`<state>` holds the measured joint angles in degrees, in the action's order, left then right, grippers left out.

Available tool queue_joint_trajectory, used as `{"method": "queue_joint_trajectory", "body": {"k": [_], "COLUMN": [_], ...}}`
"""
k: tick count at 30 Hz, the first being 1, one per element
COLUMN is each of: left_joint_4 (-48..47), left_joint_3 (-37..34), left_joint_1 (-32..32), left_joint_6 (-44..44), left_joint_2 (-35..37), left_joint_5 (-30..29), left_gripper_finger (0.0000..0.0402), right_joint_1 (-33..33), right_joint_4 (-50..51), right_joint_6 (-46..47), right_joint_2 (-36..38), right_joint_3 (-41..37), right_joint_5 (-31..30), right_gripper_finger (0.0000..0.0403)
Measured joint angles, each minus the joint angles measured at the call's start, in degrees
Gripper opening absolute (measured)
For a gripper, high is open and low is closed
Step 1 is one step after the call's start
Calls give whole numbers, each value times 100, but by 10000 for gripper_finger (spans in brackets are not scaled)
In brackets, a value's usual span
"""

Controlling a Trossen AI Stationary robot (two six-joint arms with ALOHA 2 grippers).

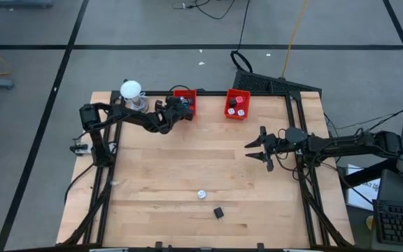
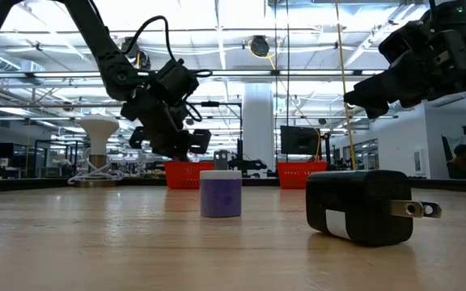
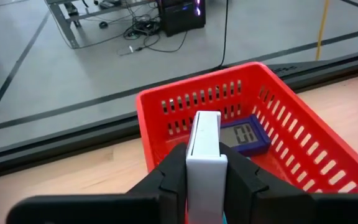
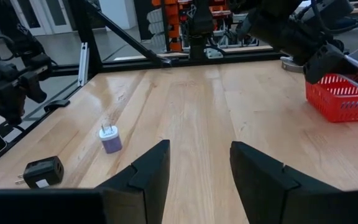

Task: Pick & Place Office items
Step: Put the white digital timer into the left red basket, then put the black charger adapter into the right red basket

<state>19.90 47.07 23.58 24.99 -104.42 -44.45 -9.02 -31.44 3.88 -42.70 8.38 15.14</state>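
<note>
Jaws around white block (image 3: 204, 146) (upright)

Two red bins sit at the table's (image 1: 159, 182) far edge: the left bin (image 1: 187, 94) lies under the left gripper (image 1: 180, 109), while the right bin (image 1: 237, 112) is beyond the right gripper (image 1: 259, 148). A white funnel-shaped head on a stand (image 1: 131, 91) stands just beside the left arm.

white block (image 3: 204, 146) upright over bin | lilac plug (image 2: 220, 192), black charger (image 2: 361, 206) on table

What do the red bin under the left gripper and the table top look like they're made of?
Red bin: likely moulded plastic, with uniform glossy red, thin slotted walls. Table top: wood, probably varnished butcher block, with visible grain, joined strips and a soft sheen. The left gripper holds a white piece, seemingly smooth plastic.
</note>
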Motion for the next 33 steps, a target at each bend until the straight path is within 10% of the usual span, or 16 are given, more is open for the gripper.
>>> {"method": "queue_joint_trajectory", "body": {"k": [33], "left_joint_4": [184], "left_joint_3": [-9], "left_joint_1": [-254], "left_joint_6": [-311], "left_joint_2": [767], "left_joint_5": [746], "left_gripper_finger": [171], "right_joint_1": [0], "right_joint_4": [-4], "right_joint_6": [-2], "right_joint_2": [-9], "right_joint_3": [-4], "right_joint_5": [-11], "right_gripper_finger": [155]}}
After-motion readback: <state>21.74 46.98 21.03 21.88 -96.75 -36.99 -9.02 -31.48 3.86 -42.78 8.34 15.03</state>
